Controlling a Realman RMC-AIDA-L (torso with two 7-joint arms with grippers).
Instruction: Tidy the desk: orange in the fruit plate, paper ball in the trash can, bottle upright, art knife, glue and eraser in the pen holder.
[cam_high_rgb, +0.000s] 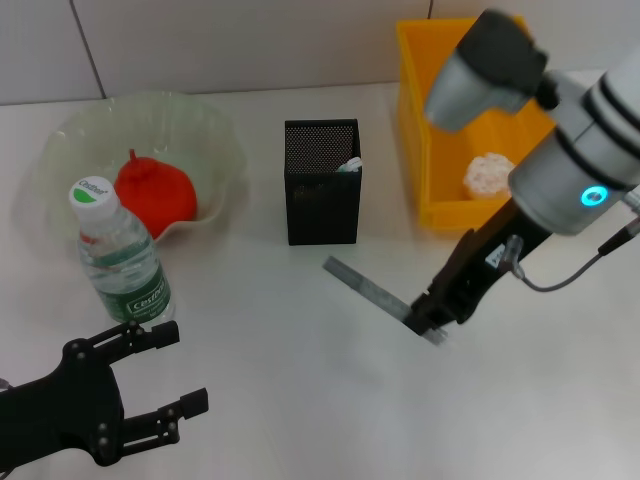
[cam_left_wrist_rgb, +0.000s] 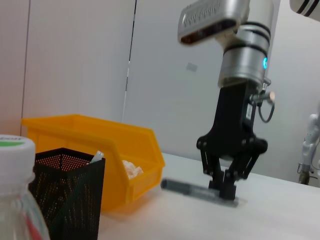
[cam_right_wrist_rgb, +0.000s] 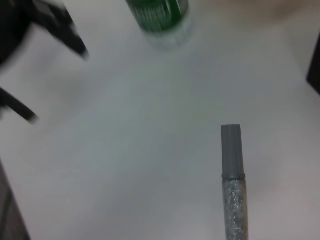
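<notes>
At four o'clock from the pen holder (cam_high_rgb: 322, 181), my right gripper (cam_high_rgb: 428, 322) pinches one end of the grey art knife held above the desk; my left gripper (cam_high_rgb: 150, 385) hangs spread at seven o'clock. Such an end-grip risks the knife pivoting or slipping on lifting.

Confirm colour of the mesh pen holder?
Black; the square wire-mesh pen holder shows best in the head view.

White desk (cam_high_rgb: 300, 400), pale wall (cam_left_wrist_rgb: 75, 60)
</notes>
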